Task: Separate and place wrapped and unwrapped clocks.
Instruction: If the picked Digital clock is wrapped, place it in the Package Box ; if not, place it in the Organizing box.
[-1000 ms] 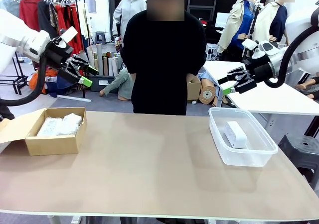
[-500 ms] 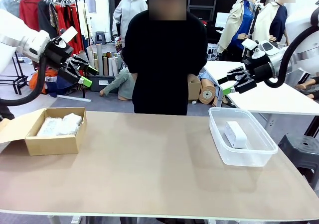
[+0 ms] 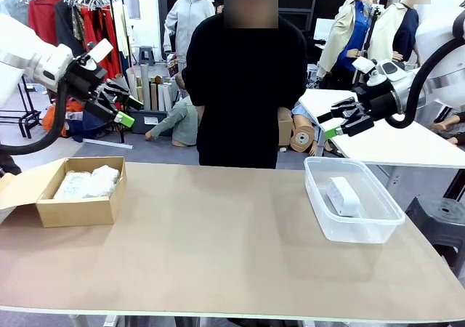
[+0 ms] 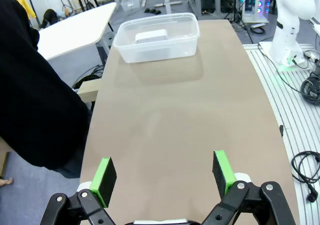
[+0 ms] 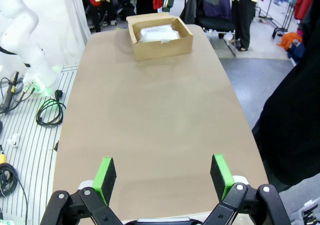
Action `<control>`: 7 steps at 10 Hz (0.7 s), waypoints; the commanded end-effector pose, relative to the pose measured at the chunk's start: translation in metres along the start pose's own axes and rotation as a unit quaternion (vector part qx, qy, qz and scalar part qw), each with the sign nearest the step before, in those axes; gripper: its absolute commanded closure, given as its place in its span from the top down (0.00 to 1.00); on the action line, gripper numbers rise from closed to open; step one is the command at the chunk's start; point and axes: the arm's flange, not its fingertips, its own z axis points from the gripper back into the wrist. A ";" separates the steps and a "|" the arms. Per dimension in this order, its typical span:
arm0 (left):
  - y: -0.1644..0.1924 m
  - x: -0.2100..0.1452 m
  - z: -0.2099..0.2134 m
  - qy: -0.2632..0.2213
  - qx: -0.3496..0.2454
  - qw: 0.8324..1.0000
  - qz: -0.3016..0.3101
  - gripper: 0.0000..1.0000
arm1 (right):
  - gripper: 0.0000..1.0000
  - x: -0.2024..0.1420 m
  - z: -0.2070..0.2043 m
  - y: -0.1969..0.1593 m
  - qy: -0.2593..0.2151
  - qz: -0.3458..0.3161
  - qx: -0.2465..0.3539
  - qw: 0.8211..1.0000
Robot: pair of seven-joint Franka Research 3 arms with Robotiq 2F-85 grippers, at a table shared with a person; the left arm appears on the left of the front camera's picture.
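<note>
A bare white clock (image 3: 343, 195) lies inside the clear plastic tub (image 3: 381, 214) at the table's right; the left wrist view shows the same clock (image 4: 151, 35) in the tub (image 4: 125, 47) far off. Wrapped bundles (image 3: 89, 183) lie in the open cardboard box (image 3: 76, 213) at the left, and the right wrist view has these bundles (image 5: 158, 33) in the box (image 5: 165, 50) at the far end. My left gripper (image 3: 125, 107) hangs open high above the box. My right gripper (image 3: 329, 123) hangs open above the tub. Both are empty, as the left wrist view (image 4: 162, 171) and the right wrist view (image 5: 161, 171) show.
A person in black (image 3: 243, 87) stands at the table's far edge, hands behind the body. The brown tabletop (image 3: 218, 232) stretches bare between box and tub. A white table (image 3: 392, 142) stands behind at the right.
The person has shifted slightly to the right. Both arms and all the things on the table stay where they were.
</note>
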 end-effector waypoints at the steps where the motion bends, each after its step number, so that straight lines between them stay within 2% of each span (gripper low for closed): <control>1: 0.000 0.000 0.001 0.002 0.000 1.000 -0.005 1.00 | 1.00 0.001 0.001 0.000 0.000 0.001 -0.001 1.000; 7: 0.000 0.000 0.001 0.002 0.000 1.000 -0.005 1.00 | 1.00 0.001 0.001 0.000 0.000 0.001 -0.001 1.000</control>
